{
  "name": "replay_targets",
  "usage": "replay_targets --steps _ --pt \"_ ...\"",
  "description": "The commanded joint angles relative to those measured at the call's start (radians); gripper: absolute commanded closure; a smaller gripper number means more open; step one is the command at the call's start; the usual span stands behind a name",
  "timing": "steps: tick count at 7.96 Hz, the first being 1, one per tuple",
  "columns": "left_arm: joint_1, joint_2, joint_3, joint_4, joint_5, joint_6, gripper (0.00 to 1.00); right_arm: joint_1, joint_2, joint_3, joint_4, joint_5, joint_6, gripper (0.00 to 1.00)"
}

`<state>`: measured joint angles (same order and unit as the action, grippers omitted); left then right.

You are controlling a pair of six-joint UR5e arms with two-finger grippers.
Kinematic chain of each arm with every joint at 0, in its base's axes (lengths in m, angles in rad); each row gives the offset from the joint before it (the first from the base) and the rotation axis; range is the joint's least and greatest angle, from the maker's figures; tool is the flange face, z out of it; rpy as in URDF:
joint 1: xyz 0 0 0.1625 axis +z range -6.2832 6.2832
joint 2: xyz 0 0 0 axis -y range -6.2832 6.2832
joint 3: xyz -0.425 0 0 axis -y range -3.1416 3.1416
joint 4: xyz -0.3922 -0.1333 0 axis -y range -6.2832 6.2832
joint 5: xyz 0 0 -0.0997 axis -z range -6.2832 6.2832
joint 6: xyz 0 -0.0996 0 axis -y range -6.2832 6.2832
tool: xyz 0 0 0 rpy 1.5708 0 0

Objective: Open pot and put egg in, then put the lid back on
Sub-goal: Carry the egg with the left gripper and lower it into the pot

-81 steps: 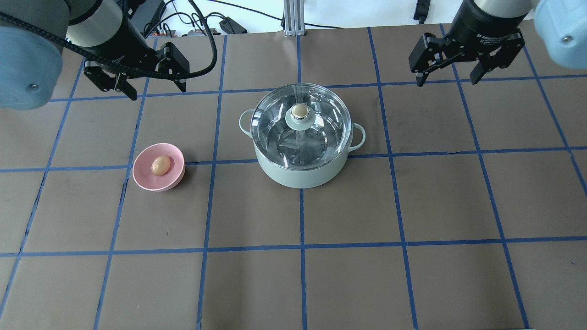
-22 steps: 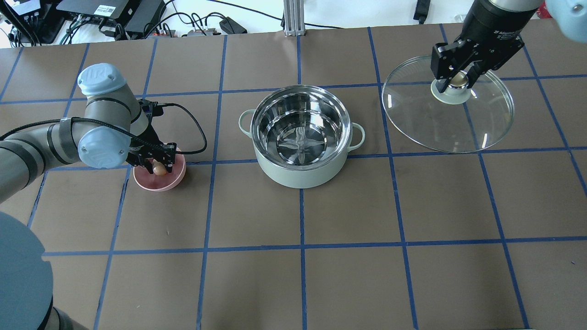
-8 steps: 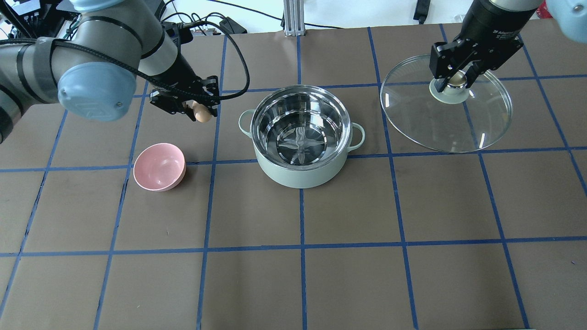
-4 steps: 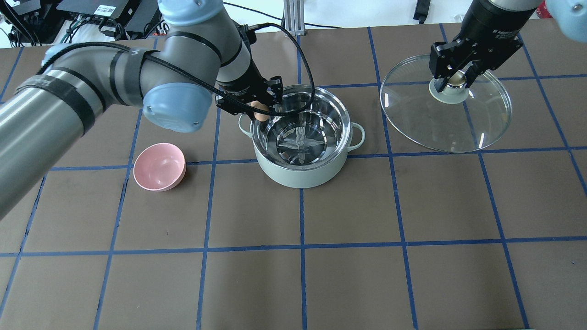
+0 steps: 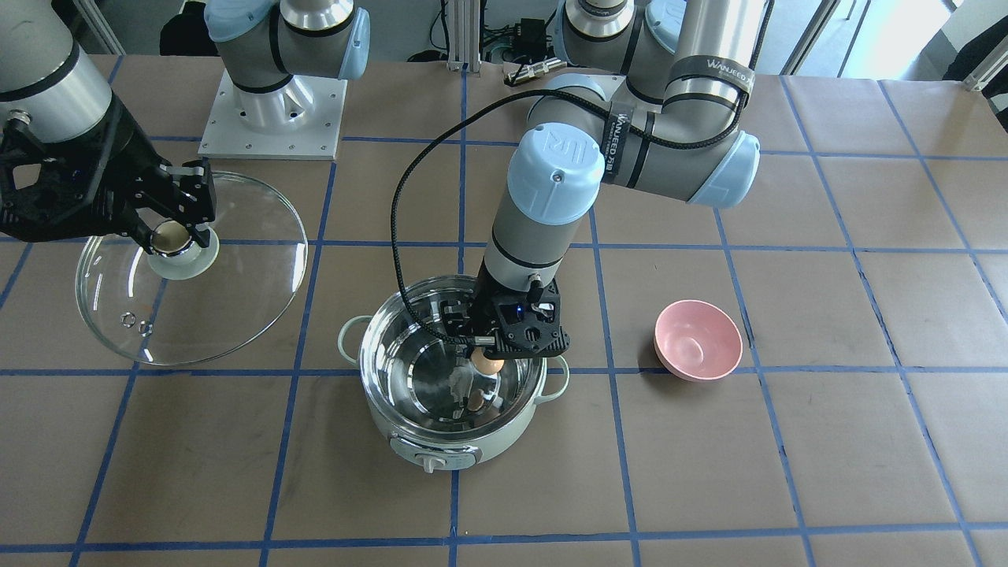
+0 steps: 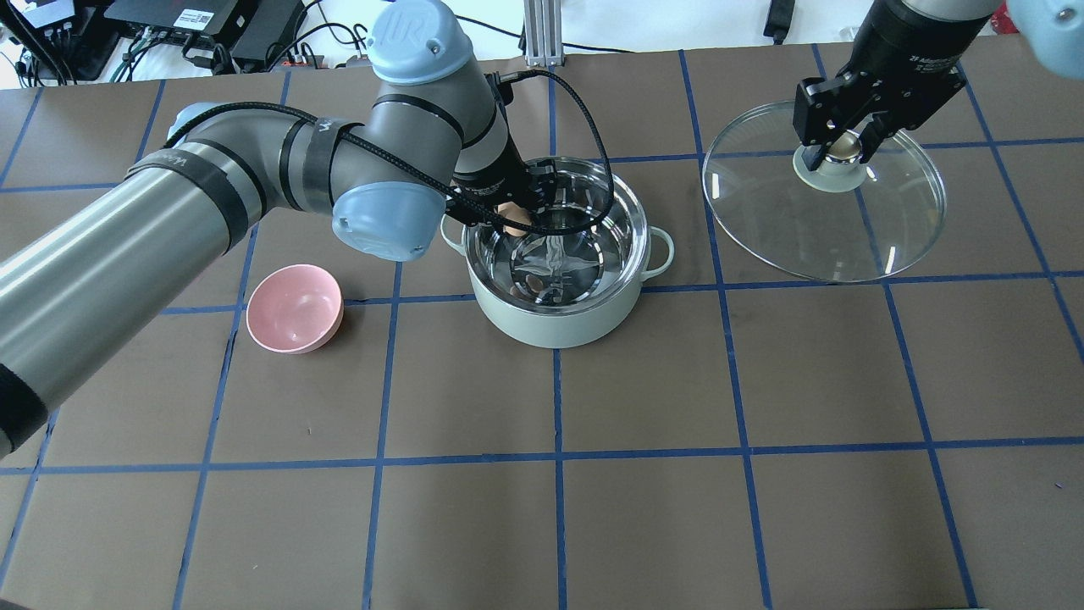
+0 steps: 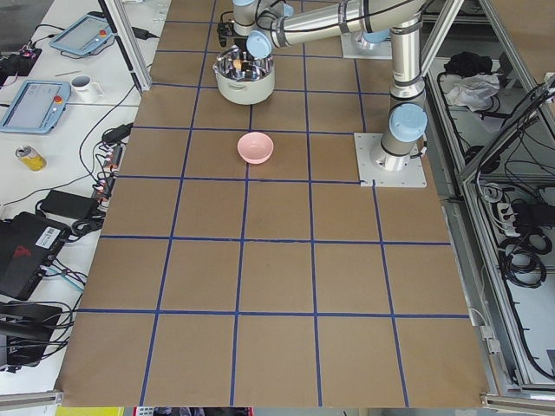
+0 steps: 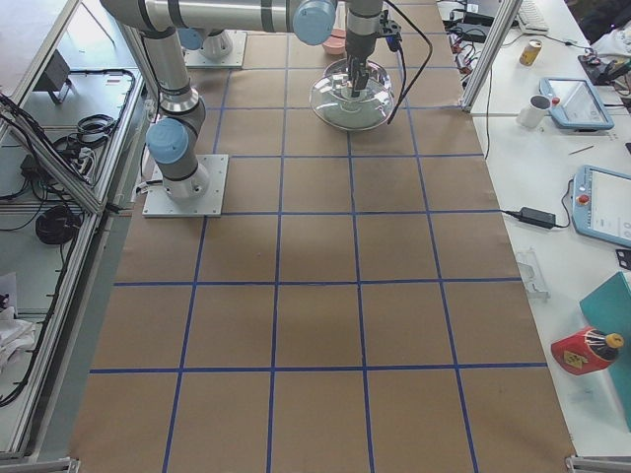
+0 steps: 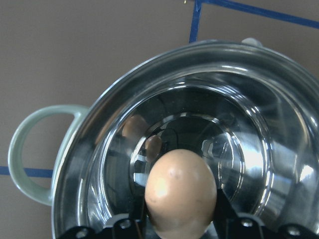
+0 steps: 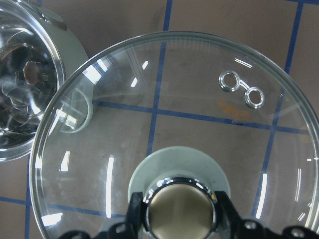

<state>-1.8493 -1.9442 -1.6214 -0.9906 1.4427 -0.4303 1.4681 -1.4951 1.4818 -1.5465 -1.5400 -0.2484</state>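
Note:
The mint-green pot [image 6: 555,326] [image 5: 453,445] stands open at the table's middle, its steel inside bare. My left gripper [image 6: 511,219] [image 5: 488,361] is shut on the tan egg [image 9: 180,191] [image 5: 488,363] and holds it over the pot's opening, inside the rim on the robot's left side. My right gripper [image 6: 843,146] [image 5: 172,236] is shut on the beige knob [image 10: 179,209] of the glass lid [image 6: 847,237] [image 5: 228,299], held above the table to the right of the pot. The pot also shows in the left wrist view [image 9: 79,164].
An empty pink bowl [image 6: 294,308] [image 5: 698,339] sits on the table to the left of the pot. The brown table has a blue tape grid. Cables and boxes lie beyond the far edge [image 6: 212,25].
My left arm has carried the egg from the pink bowl to over the pot's opening. The right gripper has taken the lid off the pot and holds it to the right.

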Motion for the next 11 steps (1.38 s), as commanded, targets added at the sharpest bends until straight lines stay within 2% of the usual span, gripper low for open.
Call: replay_targets --steps 1,6,11 --pt "-0.010 -0.036 0.000 0.044 -0.008 -0.002 0.76 0.000 -0.001 0.000 0.000 -0.003 0.001 1.00" --pt "-0.034 -0.108 -0.008 0.111 -0.001 -0.038 0.75 0.005 0.001 0.000 0.000 0.005 0.015 1.00" --pt "-0.039 -0.125 -0.011 0.127 -0.001 -0.041 0.74 0.008 0.009 0.000 -0.003 0.005 0.021 1.00"
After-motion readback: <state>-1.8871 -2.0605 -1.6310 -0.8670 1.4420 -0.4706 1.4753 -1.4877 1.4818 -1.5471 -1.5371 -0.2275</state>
